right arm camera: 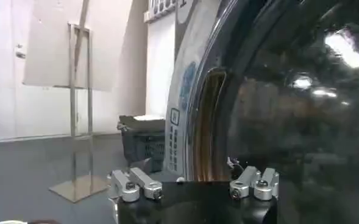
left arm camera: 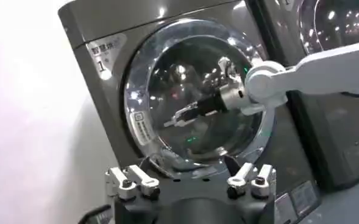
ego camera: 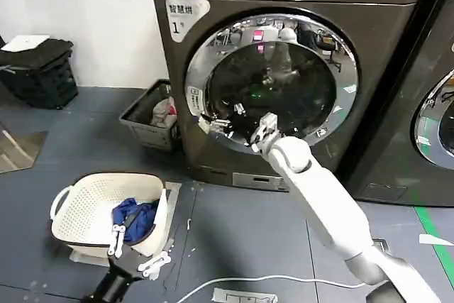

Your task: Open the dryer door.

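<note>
Low on the left, the left gripper (ego camera: 138,248) is hanging with fingers spread and empty beside a white perforated plastic basket (ego camera: 85,204) on the grey floor. Further right, the big bronze-grey front-loading dryer (ego camera: 213,140) is carrying its round chrome-rimmed, dark-glass dryer door (ego camera: 273,79), lying closed against the front. The right gripper (ego camera: 266,131) is reaching at the door's lower glass, fingers parted, gripping nothing.

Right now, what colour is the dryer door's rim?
Shiny chrome around dark glass on the dryer door; clearest in the head view.
</note>
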